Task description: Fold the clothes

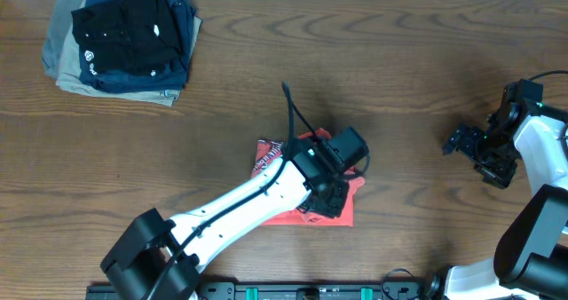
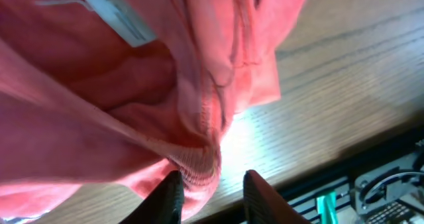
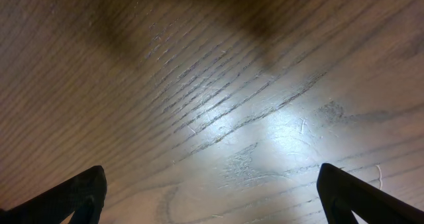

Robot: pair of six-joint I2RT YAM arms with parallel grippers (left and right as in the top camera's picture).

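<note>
the coral-red t-shirt (image 1: 344, 215) lies near the middle of the bench (image 1: 399, 60), a little toward 6 o'clock. it is already gathered into 1 small packet, much smaller than an open shirt, and a piece of the navy lettering shows at its 10 o'clock corner. so i judge that most of the folding is done. the packet does not look flat or square, and in the left wrist view the cloth hangs in loose layers with the white label (image 2: 119, 15) showing. i think a last fold or some smoothing is left, and perhaps moving it to the pile.

the left tool (image 2: 212, 199) is low over the shirt. its fingers (image 2: 169, 199) stand a little apart, and the ribbed edge of the cloth touches 1 of them. i cannot tell if the cloth is clamped or only rests there.

the right tool (image 3: 213, 197) is at 3 o'clock, well apart from the shirt. its fingers are spread wide over bare wood and it holds nothing.

count: 1 coral-red t-shirt, 2 arms, 2 tools. at 10 o'clock there is 1 pile of folded garments (image 1: 124, 29); i can see 3 colours in it, black, navy and khaki, but the exact number of pieces is not sure.
</note>
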